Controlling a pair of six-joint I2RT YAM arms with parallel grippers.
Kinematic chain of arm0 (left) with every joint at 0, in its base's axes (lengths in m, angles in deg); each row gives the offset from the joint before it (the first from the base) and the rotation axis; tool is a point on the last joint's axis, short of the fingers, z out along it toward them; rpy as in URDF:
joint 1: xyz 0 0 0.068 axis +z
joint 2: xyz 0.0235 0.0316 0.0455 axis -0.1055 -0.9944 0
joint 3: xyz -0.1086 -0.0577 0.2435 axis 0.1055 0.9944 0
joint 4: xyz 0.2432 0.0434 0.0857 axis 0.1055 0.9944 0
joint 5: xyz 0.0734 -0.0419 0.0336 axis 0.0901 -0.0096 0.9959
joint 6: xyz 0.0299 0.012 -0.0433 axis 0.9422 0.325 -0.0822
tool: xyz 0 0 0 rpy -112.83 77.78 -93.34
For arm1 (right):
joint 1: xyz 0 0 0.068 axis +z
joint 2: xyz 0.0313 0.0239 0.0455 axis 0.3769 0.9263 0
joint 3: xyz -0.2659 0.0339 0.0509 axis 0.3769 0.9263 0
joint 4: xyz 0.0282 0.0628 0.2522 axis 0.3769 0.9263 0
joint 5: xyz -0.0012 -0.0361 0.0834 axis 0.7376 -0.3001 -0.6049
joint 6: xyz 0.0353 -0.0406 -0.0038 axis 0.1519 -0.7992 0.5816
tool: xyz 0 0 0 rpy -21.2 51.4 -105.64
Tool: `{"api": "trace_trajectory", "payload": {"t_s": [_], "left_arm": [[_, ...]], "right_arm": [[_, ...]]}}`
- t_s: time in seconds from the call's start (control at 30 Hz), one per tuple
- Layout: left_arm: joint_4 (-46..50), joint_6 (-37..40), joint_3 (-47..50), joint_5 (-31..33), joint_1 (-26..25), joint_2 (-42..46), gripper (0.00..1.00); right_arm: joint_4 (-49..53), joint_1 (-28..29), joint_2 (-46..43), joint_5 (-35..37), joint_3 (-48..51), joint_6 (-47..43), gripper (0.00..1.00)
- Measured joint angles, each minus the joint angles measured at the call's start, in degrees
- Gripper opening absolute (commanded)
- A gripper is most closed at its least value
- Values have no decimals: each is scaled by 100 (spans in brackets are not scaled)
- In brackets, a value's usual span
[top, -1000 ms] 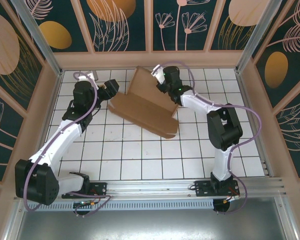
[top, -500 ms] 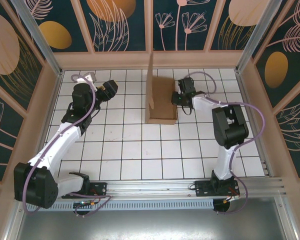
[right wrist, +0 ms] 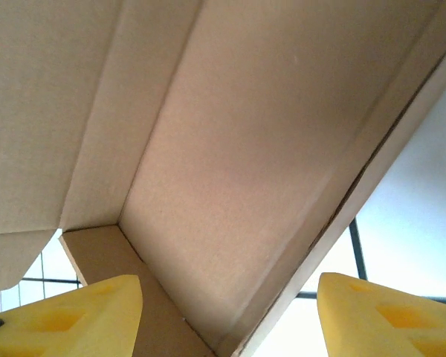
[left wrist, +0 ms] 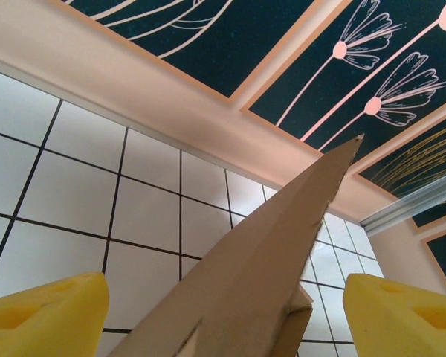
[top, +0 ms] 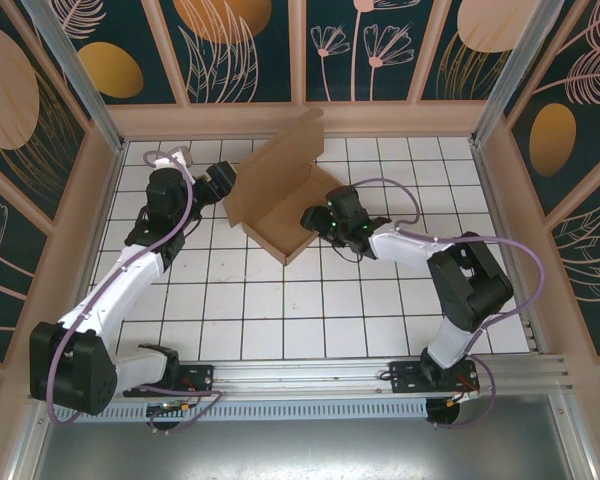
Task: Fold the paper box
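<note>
white tiled table (top: 280,300), floral walls (top: 250,50); paper box (top: 275,190) part-folded; left gripper (top: 225,180), right gripper (top: 312,215) wide, empty.

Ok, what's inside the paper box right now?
Only bare cardboard shows inside the paper box: creased panels and a folded corner, nothing loose on them. The raised walls hide part of its floor, and the tiled table beneath it is covered.
</note>
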Motion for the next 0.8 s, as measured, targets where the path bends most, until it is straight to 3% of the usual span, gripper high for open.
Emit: {"api": "trace_trajectory", "payload": {"t_s": [0.17, 0.37, 0.6, 0.8], "left_arm": [[-13, 0, 133, 308, 0, 83, 84], [-9, 0, 184, 656, 0, 107, 84], [-15, 11, 398, 1113, 0, 278, 83], [-26, 22, 433, 1270, 2, 297, 83]], "right_arm": [[103, -293, -452, 673, -232, -1858, 73], [286, -1128, 264, 662, -1624, -3532, 77], [750, -1510, 1338, 424, -2406, -4706, 79], [1491, -1510, 2361, -289, -3482, -5239, 73]]}}
